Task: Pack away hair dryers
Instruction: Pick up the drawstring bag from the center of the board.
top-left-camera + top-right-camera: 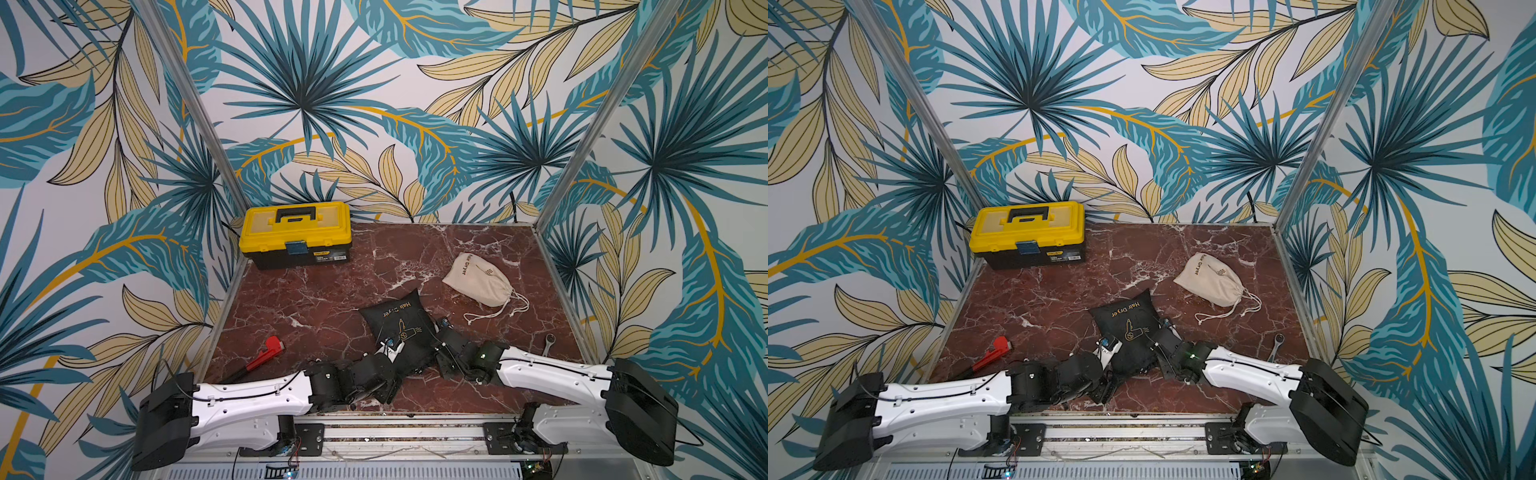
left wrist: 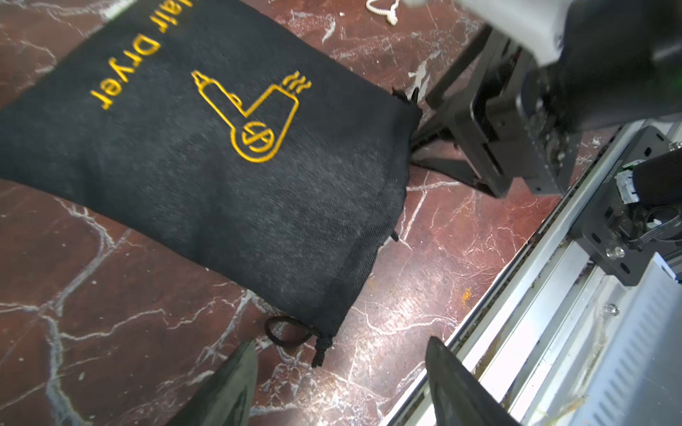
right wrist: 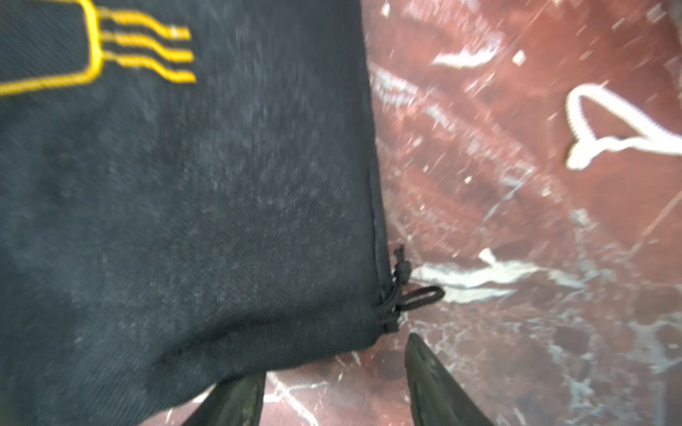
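No hair dryers in sight. Judging by the bulges, probably inside the black bag (image 1: pixel 399 324) at mid-counter (image 1: pixel 332 299) and the cinched beige bag (image 1: pixel 478 280) farther back on the right; cannot confirm.

Left tool (image 2: pixel 341 343) spread wide and empty, just short of one mouth corner and its black drawstring loop (image 2: pixel 286 332). Right tool (image 3: pixel 336 356) also parted, gripping nothing, at the other mouth corner beside the knot (image 3: pixel 396 280).

Mouth edge flat, not gathered, so possible spill on lifting. Risk of closing on cloth rather than cord — would drag the whole bag instead of cinching it. Uneven pulling likely to spin it toward the front rail (image 2: pixel 516 295).

White cord (image 3: pixel 590 140) of the beige bag near the right tool — easy to catch by mistake. Red pipe wrench (image 1: pixel 266 353) near the left arm, ratchet wrench (image 1: pixel 547 343) beside the right, yellow toolbox (image 1: pixel 297 232) well apart at back left. Nothing between tools and bag.
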Controlling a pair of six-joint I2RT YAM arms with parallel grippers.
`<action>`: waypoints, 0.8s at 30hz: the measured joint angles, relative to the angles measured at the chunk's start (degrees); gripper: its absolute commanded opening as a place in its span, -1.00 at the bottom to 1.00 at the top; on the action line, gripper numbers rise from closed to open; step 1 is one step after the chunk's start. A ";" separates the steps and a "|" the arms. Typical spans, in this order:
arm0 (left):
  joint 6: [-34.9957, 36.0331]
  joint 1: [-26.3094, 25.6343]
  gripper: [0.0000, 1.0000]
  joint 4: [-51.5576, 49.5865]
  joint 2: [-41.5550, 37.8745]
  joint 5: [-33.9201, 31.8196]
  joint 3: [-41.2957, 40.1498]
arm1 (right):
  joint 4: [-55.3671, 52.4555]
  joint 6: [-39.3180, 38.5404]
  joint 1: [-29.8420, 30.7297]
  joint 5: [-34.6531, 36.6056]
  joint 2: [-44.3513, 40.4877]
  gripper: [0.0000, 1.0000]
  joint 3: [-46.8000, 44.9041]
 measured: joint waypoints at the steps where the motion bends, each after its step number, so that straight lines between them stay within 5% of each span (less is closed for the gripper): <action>1: -0.35 -0.28 0.45 0.04 0.44 -0.17 0.00 | 0.04 0.00 0.15 0.50 -0.07 0.20 0.07; 14: -2.45 -1.68 0.45 1.46 2.58 -1.95 -0.04 | 2.80 -2.01 0.74 5.77 4.66 0.24 1.70; 24: -3.37 -1.68 0.45 2.86 -1.33 -2.56 -1.77 | 10.73 -2.40 0.74 9.01 8.92 -0.41 1.88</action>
